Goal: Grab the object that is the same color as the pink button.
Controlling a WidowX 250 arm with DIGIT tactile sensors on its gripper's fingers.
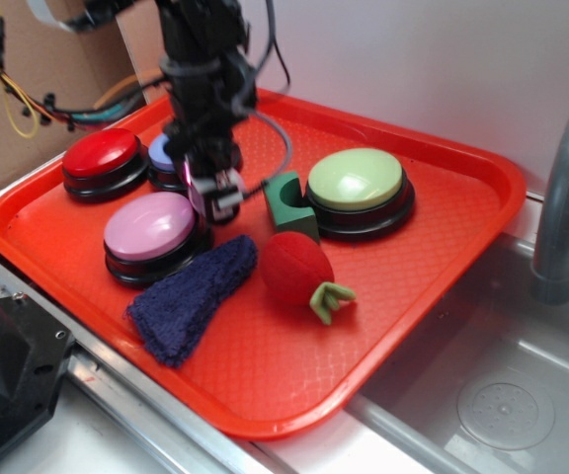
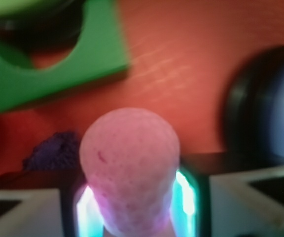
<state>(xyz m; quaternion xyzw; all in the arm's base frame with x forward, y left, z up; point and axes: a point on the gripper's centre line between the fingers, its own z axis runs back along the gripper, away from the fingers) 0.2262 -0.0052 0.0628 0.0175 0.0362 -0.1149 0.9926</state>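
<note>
the small pink ball [image 2: 129,168], rough and knitted-looking, sits squeezed between two glowing pads, blurred in the wrist view. the pink button [image 1: 150,226], a pale pink dome on a black base, rests flat on the tray's near-left part.

The black arm [image 1: 201,69] trails dark cables, and its end effector [image 1: 215,197] has white blocks edged with glowing cyan pads [image 2: 185,197].
</note>
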